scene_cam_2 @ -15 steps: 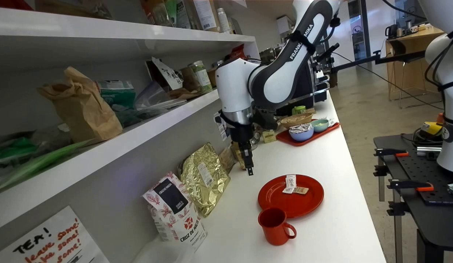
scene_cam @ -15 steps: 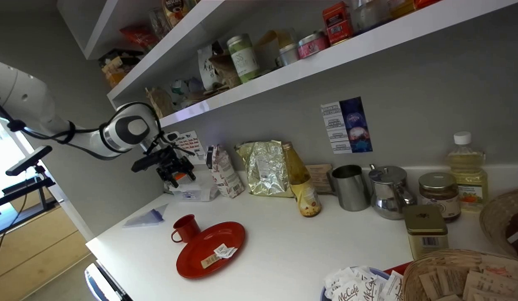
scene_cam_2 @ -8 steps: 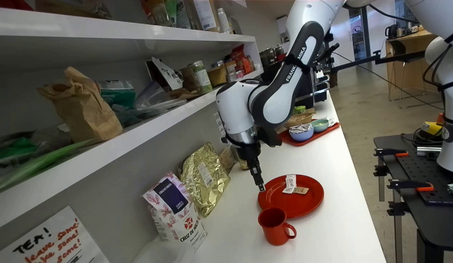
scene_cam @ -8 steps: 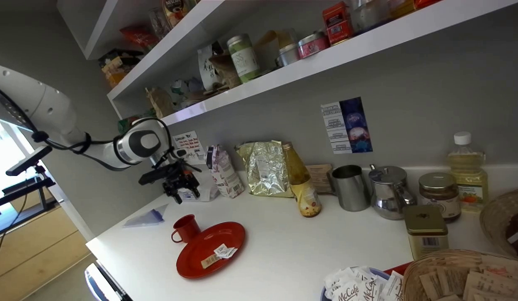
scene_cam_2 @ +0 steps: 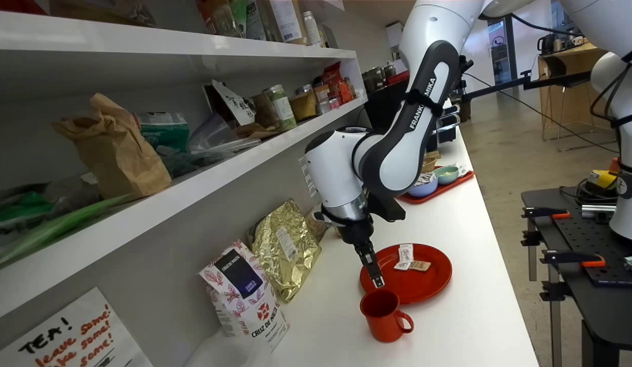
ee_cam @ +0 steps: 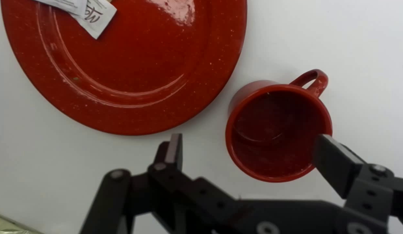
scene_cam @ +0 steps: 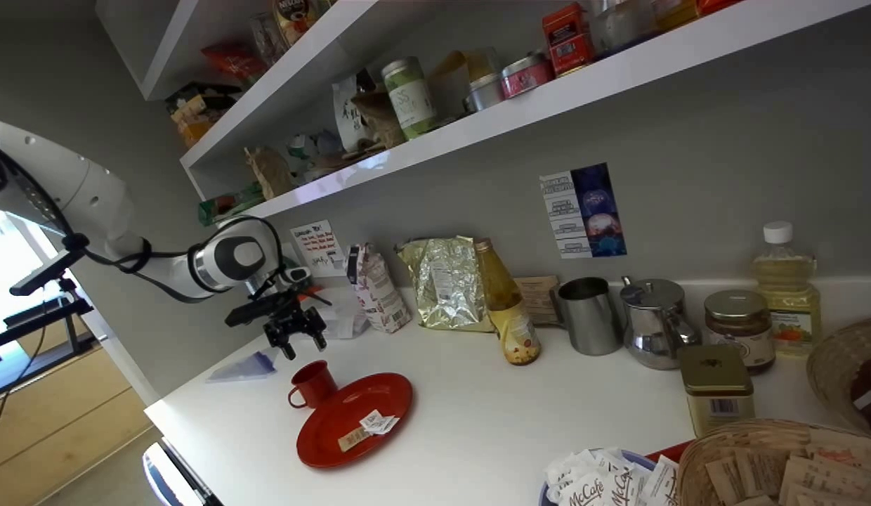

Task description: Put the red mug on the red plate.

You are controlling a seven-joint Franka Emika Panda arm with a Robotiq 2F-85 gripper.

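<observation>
The gripper (scene_cam: 305, 349) has come lower than it was a moment ago, and across toward the end of the bench (scene_cam: 492, 422) that meets the side wall (scene_cam: 190, 323). Its fingers (ee_cam: 334, 165) stand well spread, close above the red mug (scene_cam_2: 383, 323); in the wrist view the mug's mouth shows between them, one fingertip cutting across the rim. Before that, in an exterior view, the tips showed against the rim of the red plate (scene_cam_2: 418, 285), on the side toward the wall edge. The mug hasn't budged: upright near that end of the bench, handle turned to the front edge, just beside the plate with a sliver of white bench between. The plate hasn't shifted either, and paper packets (scene_cam_2: 405, 253) lie on it. The arm (scene_cam_2: 397, 158) now covers part of the blue bowl (scene_cam_2: 423, 190) on the red tray (scene_cam_2: 451, 187), well along the bench; I could see more of that bowl earlier.
</observation>
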